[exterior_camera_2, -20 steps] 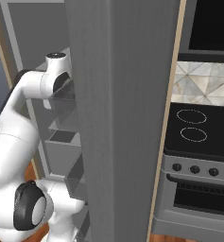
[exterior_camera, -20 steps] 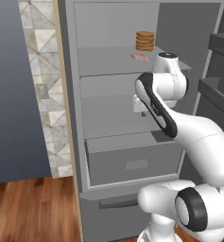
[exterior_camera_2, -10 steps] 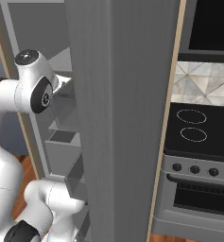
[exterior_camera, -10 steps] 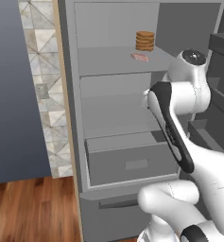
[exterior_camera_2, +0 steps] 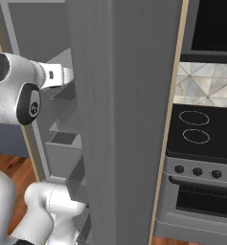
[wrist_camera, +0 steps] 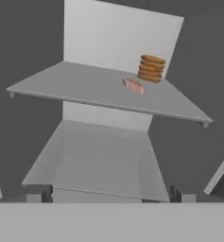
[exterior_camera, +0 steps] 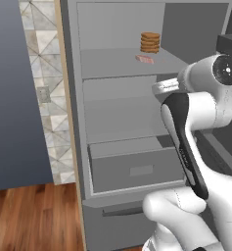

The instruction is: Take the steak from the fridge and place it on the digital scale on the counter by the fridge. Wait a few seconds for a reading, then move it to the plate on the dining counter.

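The steak [wrist_camera: 133, 86] lies flat on the upper fridge [exterior_camera: 117, 117] shelf, at 7 o'clock of the brown discs [wrist_camera: 151, 68], and looks soft, light and slippery, so the wide-open fingers [wrist_camera: 111, 194] should probably pinch its short sides.

Fridge [exterior_camera: 117, 122] open. Steak [exterior_camera: 145, 59] on upper shelf [exterior_camera: 112, 63], just in front of disc stack [exterior_camera: 150, 42]. Drawer [exterior_camera: 137, 169] below the shelves. Stove [exterior_camera_2: 201, 158] right of fridge.
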You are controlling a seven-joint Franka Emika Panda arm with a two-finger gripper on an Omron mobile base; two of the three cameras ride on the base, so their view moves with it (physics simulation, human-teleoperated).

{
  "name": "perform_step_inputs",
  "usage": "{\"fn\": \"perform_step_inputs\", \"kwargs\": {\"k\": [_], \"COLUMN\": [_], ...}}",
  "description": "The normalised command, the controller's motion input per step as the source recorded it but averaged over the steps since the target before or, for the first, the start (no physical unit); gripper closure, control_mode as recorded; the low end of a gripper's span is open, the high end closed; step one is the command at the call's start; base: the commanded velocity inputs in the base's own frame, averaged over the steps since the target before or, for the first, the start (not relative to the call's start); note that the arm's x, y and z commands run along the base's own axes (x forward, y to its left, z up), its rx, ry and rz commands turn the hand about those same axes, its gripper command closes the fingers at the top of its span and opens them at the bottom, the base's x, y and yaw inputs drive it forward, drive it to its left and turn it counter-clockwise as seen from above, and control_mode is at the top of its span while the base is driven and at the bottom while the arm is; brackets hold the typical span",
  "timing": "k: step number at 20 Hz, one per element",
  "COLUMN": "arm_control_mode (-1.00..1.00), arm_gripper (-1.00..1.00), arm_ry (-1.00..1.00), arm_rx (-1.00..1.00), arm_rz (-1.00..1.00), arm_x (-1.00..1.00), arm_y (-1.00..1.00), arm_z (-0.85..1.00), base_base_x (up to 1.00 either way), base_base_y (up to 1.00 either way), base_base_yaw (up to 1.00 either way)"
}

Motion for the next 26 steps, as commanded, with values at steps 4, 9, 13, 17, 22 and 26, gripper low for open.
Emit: {"fn": "perform_step_inputs", "kwargs": {"k": [4, 9, 13, 17, 22, 26], "arm_control_mode": [-1.0, -1.0, -1.0, -1.0, -1.0, -1.0], "arm_gripper": [-1.0, -1.0, -1.0, -1.0, -1.0, -1.0], "arm_ry": [-0.18, -0.06, 0.0, 0.01, 0.02, 0.03], "arm_rx": [0.0, 0.0, 0.01, 0.02, 0.05, 0.08], "arm_rz": [0.0, 0.0, 0.0, -0.01, -0.01, 0.0], "arm_x": [0.07, 0.4, 0.6, 0.73, 0.68, 0.72], "arm_y": [-0.17, -0.15, -0.1, -0.14, -0.34, -0.3], "arm_z": [0.59, 0.36, 0.06, -0.01, -0.12, -0.12], "base_base_x": [0.0, 0.0, 0.0, 0.0, 0.0, 0.0], "base_base_y": [0.0, 0.0, 0.0, 0.0, 0.0, 0.0], "base_base_yaw": [0.0, 0.0, 0.0, 0.0, 0.0, 0.0]}}
